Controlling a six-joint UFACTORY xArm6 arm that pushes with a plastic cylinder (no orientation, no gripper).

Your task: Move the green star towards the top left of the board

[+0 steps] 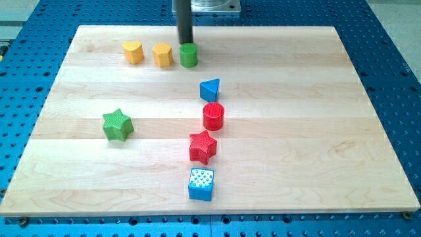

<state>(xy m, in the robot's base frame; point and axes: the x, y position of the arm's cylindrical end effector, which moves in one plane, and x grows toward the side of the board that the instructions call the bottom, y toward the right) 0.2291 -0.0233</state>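
Note:
The green star (118, 125) lies on the wooden board (296, 131) at the view's left, a little below mid height. My tip (186, 43) is near the view's top, just above and touching or almost touching the green cylinder (189, 55). The tip is far from the green star, up and to the right of it.
A yellow heart (133, 51) and a yellow hexagon (162, 54) sit left of the green cylinder. A blue triangle (210, 89), a red cylinder (213, 116), a red star (202, 146) and a blue cube (201, 184) form a column down the middle.

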